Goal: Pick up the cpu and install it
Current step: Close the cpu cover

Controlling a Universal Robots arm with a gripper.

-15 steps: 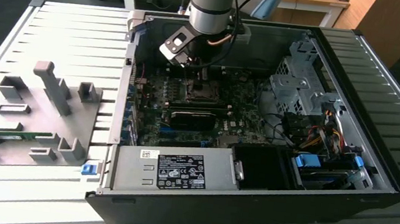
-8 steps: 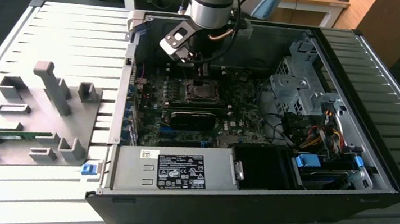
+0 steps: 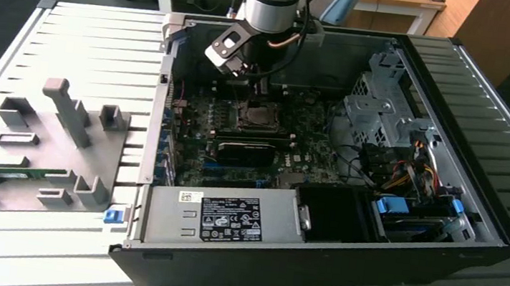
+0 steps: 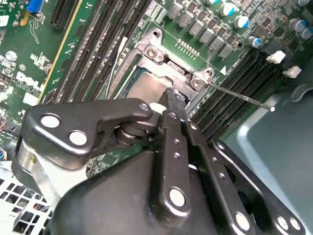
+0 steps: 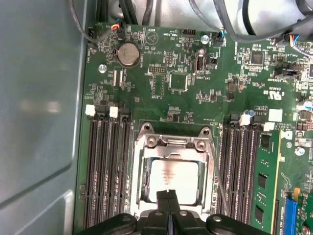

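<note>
The cpu [image 5: 172, 177] is a small silvery square lying flat inside the metal-framed socket [image 5: 146, 147] on the green motherboard. In the second wrist view the cpu [image 4: 145, 88] shows partly behind the black fingers. My gripper [image 5: 168, 196] hangs right over the cpu's edge, with its two fingertips pressed together and nothing between them. Whether the tips touch the chip I cannot tell. In the exterior view the gripper [image 3: 253, 91] reaches down into the open computer case just above the socket [image 3: 258, 117].
Rows of black memory slots [image 5: 105, 166] flank the socket, and a green memory stick [image 5: 266, 188] stands in one. A thin socket lever [image 4: 239, 97] sticks out sideways. The power supply [image 3: 218, 217], a drive cage [image 3: 384, 107] and cables [image 3: 406, 171] line the case; a grey fixture plate [image 3: 43, 148] lies outside it.
</note>
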